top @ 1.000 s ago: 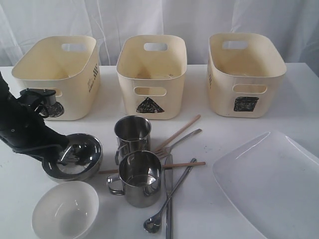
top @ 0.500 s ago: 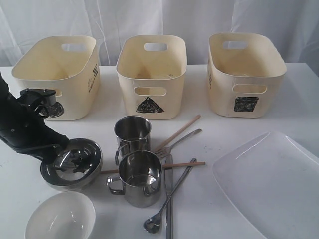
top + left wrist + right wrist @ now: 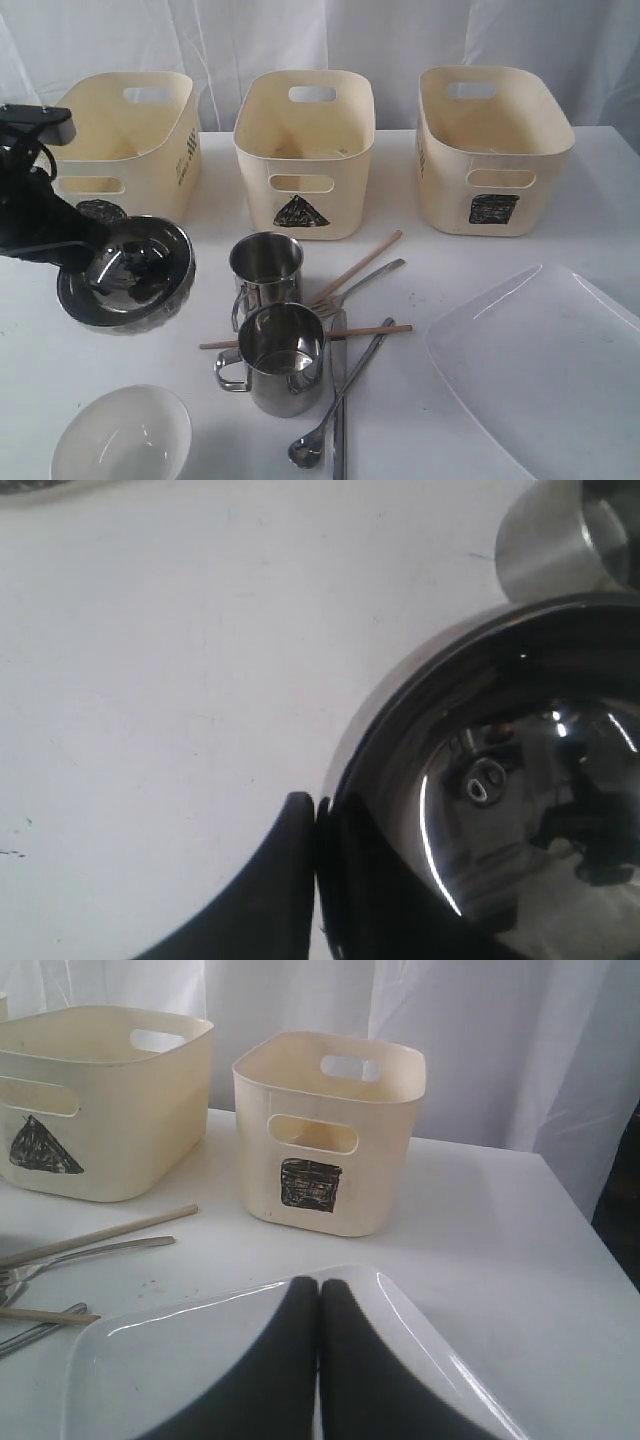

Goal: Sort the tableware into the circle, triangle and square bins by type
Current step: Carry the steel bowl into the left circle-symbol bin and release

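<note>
Three bins stand in a row at the back of the table (image 3: 420, 250): the circle bin (image 3: 125, 150) on the left, the triangle bin (image 3: 305, 150) in the middle and the square bin (image 3: 495, 150) on the right. In front of the triangle bin we see two mugs, the rear mug (image 3: 266, 268) just behind the front mug (image 3: 283, 357). Beside them lie the chopsticks (image 3: 365, 258), the fork (image 3: 372, 275), the knife (image 3: 338, 440) and the spoon (image 3: 306, 452) in a loose, crossing heap. The white bowl (image 3: 125, 435) sits near the front edge on the left, and the plate (image 3: 545, 365) fills the right front.

The steel bowl (image 3: 125, 270) is in front of the circle bin, tilted so that we look into it. It appears clear of the table and covers part of the bin's mark. The left arm comes in from the left edge, between us and that bin.

The left gripper (image 3: 318, 825) is clamped on the steel bowl's rim, one finger outside the wall and one inside. The right gripper (image 3: 320, 1295) is closed with its fingers pressed together, holding nothing. It hangs over the plate, and does not touch it.
</note>
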